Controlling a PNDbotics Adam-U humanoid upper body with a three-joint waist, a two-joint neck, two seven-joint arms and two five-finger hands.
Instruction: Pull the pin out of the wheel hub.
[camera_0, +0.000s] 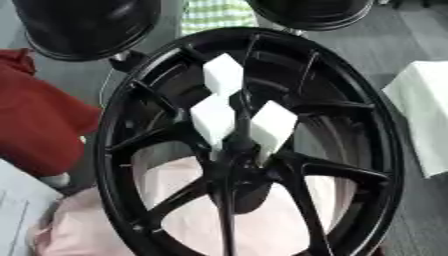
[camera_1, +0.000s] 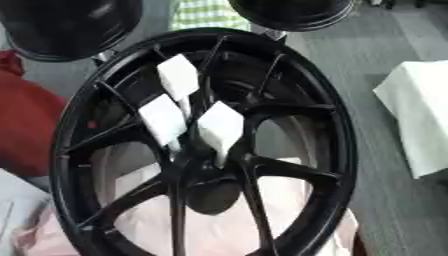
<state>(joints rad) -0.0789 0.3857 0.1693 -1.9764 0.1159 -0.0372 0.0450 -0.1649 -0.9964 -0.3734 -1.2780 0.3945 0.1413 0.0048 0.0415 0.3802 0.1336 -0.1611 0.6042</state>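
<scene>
A large black spoked wheel (camera_0: 385, 150) fills the middle of both eye views, with its hub (camera_0: 234, 167) just below centre. Three white block-shaped pins stick out of the hub area towards me: one at the top (camera_0: 223, 74), one lower left (camera_0: 213, 119) and one lower right (camera_0: 273, 125). Their lower ends disappear among the spokes at the hub. Neither of my hands shows in either view, and nothing touches the pins.
A pink cloth (camera_0: 262, 220) lies under the wheel. Red fabric (camera_0: 35, 120) is at the left and a white cloth (camera_1: 420, 115) at the right on grey floor. Two black round objects (camera_0: 83, 25) (camera_1: 293, 12) flank a green striped item (camera_0: 217, 14) at the top.
</scene>
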